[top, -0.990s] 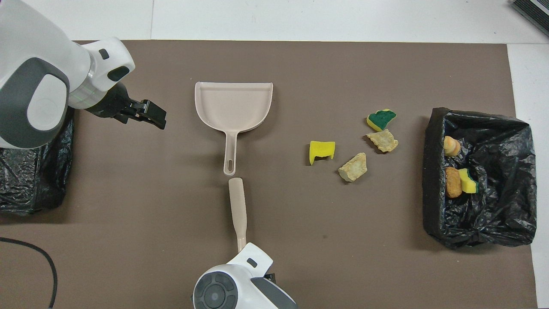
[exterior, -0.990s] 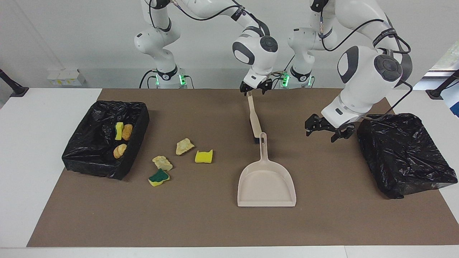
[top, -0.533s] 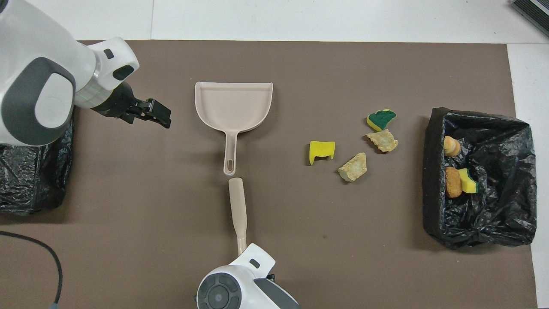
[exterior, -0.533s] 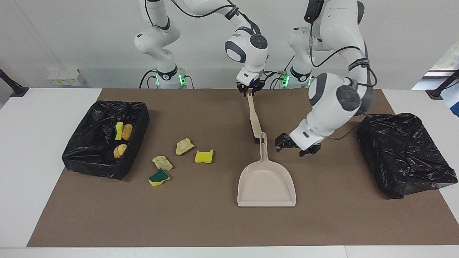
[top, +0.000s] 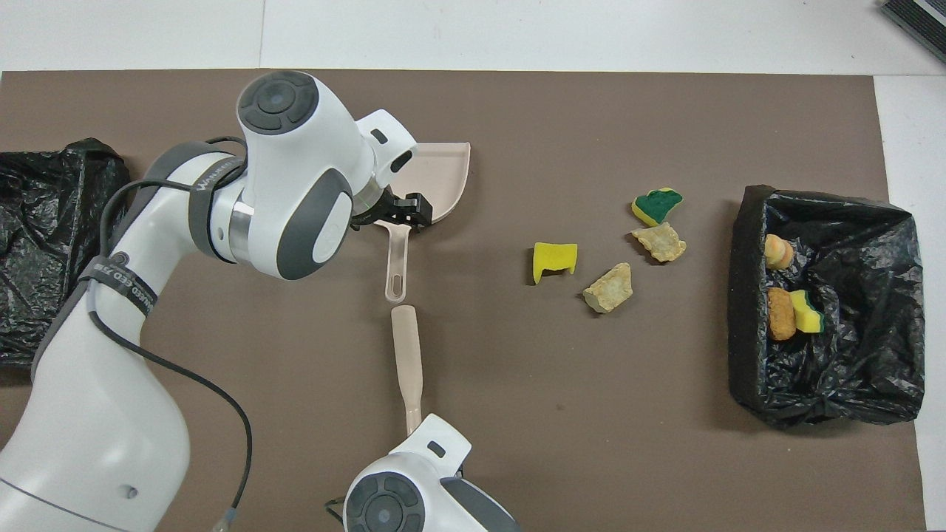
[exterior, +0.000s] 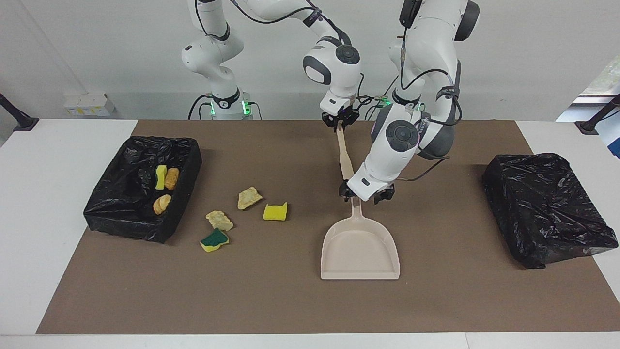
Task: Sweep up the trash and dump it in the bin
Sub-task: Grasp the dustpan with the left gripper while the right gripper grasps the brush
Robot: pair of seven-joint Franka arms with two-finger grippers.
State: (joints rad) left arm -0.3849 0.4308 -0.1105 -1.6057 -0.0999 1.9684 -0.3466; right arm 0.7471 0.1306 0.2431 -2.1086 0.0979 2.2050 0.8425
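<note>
- The right gripper (exterior: 340, 121) is clamped shut on the thin end of the beige long-handled brush (exterior: 345, 160), whose head rests on the brown mat (exterior: 290, 300) beside the dustpan's handle.
- The left gripper (exterior: 364, 194) sits low over the handle of the beige plastic dustpan (exterior: 359, 247), its fingers spread wide, one on each side of the handle; whether they touch it I cannot tell.
- The dustpan lies flat on the mat, its mouth pointing away from the robots.
- Four trash scraps lie loose on the mat toward the right arm's end: a yellow sponge bit (exterior: 275, 212), a beige rocky chunk (exterior: 249, 198), a second beige chunk (exterior: 219, 220) and a green-and-yellow sponge (exterior: 214, 240).
- In the open black-lined bin (exterior: 104, 208) beside them lie a yellow sponge piece (exterior: 160, 177), a brown bread-like lump (exterior: 171, 178) and a pale round lump (exterior: 162, 204).
- A second black bag-covered bin (exterior: 547, 208) sits at the left arm's end of the mat.
</note>
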